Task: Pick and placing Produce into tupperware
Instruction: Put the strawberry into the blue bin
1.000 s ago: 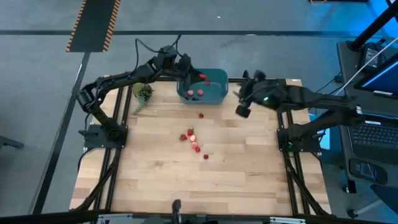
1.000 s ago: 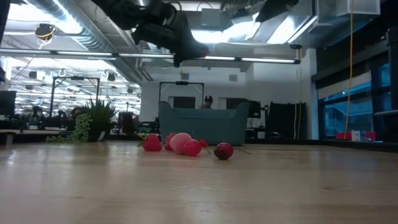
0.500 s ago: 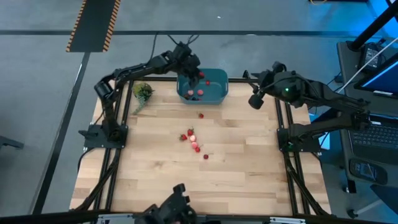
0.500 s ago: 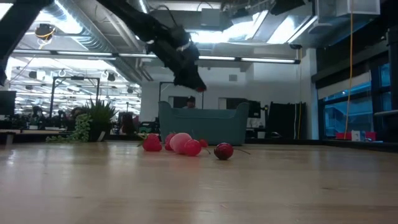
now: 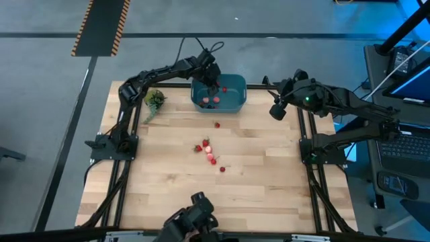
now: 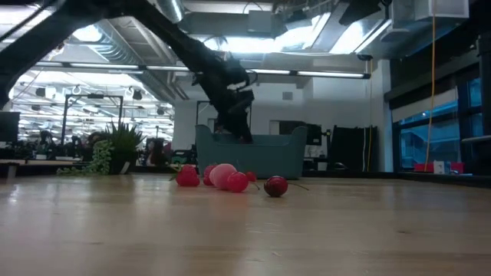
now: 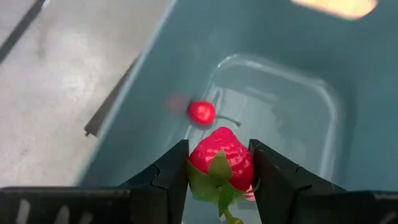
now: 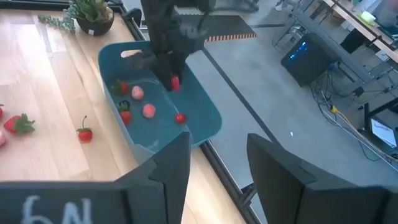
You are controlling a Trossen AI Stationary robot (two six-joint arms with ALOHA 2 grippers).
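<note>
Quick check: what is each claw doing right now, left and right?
Left claw: shut on a strawberry, over the teal tub.
Right claw: open, holding nothing, to the right of the tub.

A teal-blue rectangular plastic tub [image 5: 232,101] sits at the upper middle of the high view, on a pale striped wooden tabletop [image 5: 255,181]. Small red and pinkish strawberry-like pieces [image 5: 208,151] dot the centre. A red strawberry with a green leafy top [image 7: 222,155] fills the lower middle of the left wrist view. A green leafy bunch [image 5: 154,99] is upper left, near a black-and-orange striped floor strip [image 5: 101,27].
</note>
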